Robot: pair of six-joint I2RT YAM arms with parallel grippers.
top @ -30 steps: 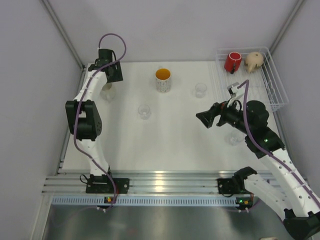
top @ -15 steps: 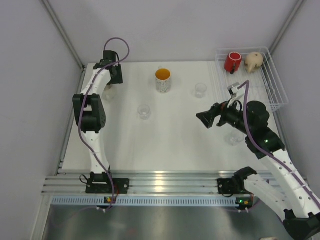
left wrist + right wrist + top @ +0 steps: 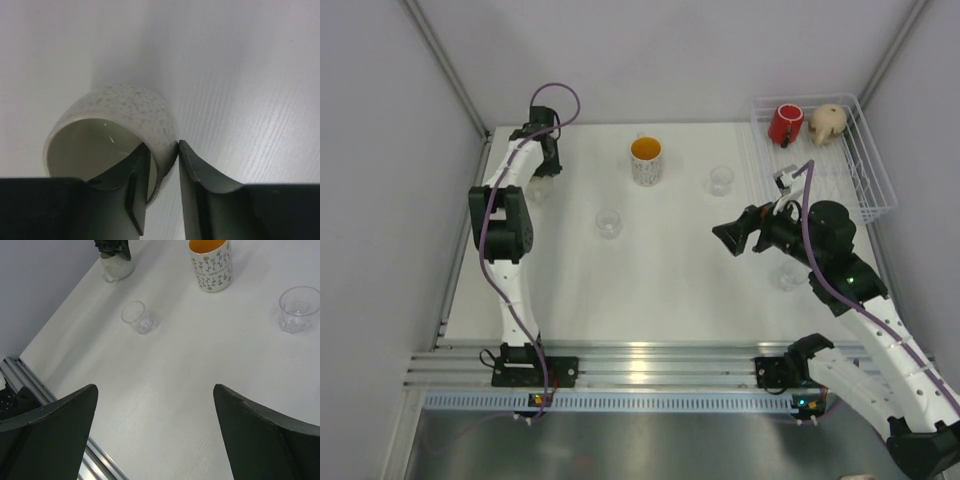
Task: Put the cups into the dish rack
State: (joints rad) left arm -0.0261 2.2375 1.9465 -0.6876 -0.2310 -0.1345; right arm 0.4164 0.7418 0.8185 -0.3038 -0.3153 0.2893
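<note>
My left gripper (image 3: 162, 147) is shut on the rim of the white mug (image 3: 125, 107), one finger inside and one outside; it sits at the far left of the table (image 3: 536, 186). My right gripper (image 3: 155, 390) is open and empty above the table's middle right (image 3: 730, 238). The patterned mug with orange inside (image 3: 646, 160) stands at the far middle. Clear tumblers (image 3: 787, 275) stand at the middle (image 3: 609, 223), the far right (image 3: 721, 180) and under my right arm. The red cup (image 3: 785, 123) and the beige mug (image 3: 828, 121) lie in the white wire dish rack (image 3: 868, 175).
Grey walls close in the table on the left, back and right. The rail (image 3: 650, 362) with the arm bases runs along the near edge. The rack fills the far right corner.
My left gripper has moved down and forward onto the white mug and now covers its top. My right arm has not moved.
</note>
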